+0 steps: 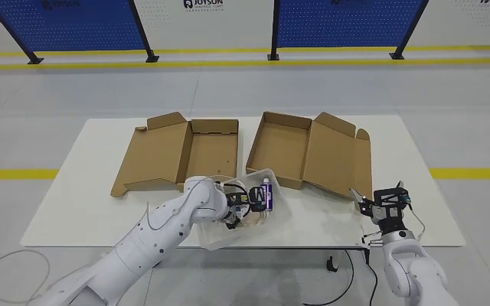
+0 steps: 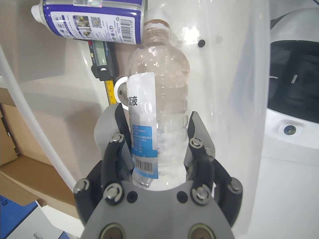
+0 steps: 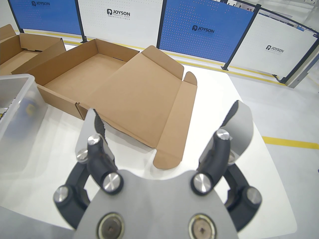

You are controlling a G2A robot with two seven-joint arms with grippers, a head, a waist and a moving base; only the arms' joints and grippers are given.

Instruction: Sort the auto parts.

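From above, the clear plastic bin (image 1: pixel 256 172) sits at the counter's (image 1: pixel 99 176) 6 o'clock edge. The left hand (image 1: pixel 249 200) is inside it beside a blue spray can (image 1: pixel 266 193). The left wrist view tells more: the left hand (image 2: pixel 157 113) is clamped on a clear plastic bottle (image 2: pixel 162 75), one finger on each side of its lower body. The uncapped neck points toward the spray can (image 2: pixel 92 16), and a digital caliper (image 2: pixel 99 58) lies alongside. The left cardboard box (image 1: pixel 207 153) lies at the bin's 11 o'clock and the right cardboard box (image 1: pixel 287 149) at its 1 o'clock. The right hand (image 3: pixel 164 115) hovers at the counter's 4 o'clock, fingers apart, holding nothing.
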